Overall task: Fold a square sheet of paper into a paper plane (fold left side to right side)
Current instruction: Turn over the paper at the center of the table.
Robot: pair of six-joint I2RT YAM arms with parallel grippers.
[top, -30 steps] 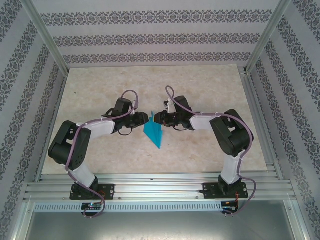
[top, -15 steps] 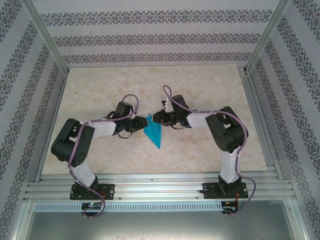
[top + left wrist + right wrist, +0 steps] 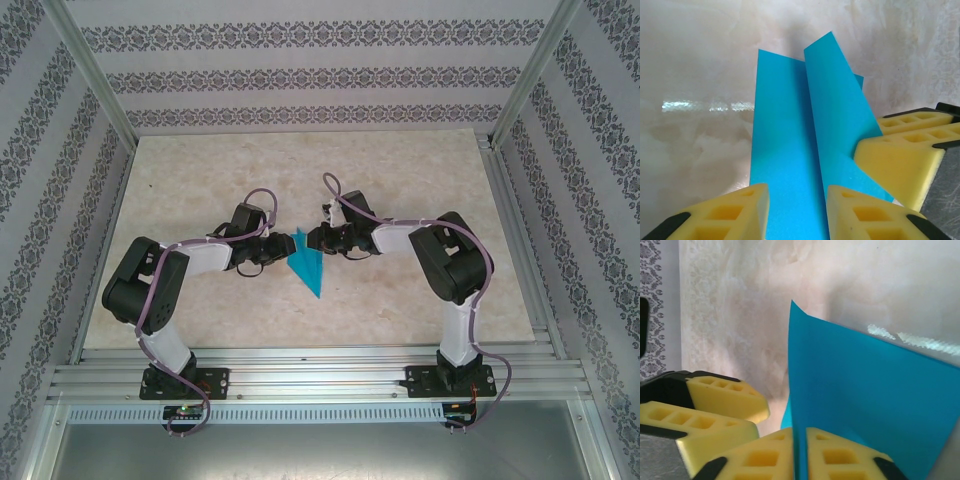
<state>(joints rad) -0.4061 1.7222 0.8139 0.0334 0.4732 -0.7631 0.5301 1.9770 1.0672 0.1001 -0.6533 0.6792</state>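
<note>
The paper plane (image 3: 306, 265) is a narrow cyan-blue pointed fold lying mid-table, its tip toward the near edge. My left gripper (image 3: 280, 246) reaches it from the left. In the left wrist view its yellow fingers (image 3: 735, 215) stand apart, open (image 3: 797, 212), either side of the centre crease of the paper plane (image 3: 790, 140). My right gripper (image 3: 311, 239) comes from the right and is shut (image 3: 800, 452) on an upright flap of the paper plane (image 3: 865, 390). The right gripper's fingers (image 3: 902, 160) press on the paper's right side; the left gripper's fingers (image 3: 715, 395) sit close beside.
The beige marbled table (image 3: 400, 170) is walled by patterned panels, with metal posts at the corners. An aluminium rail (image 3: 320, 375) carrying both arm bases runs along the near edge.
The right jaws have closed on the raised flap. Both arms have come down slightly, and the paper still looks about as wide from above.
</note>
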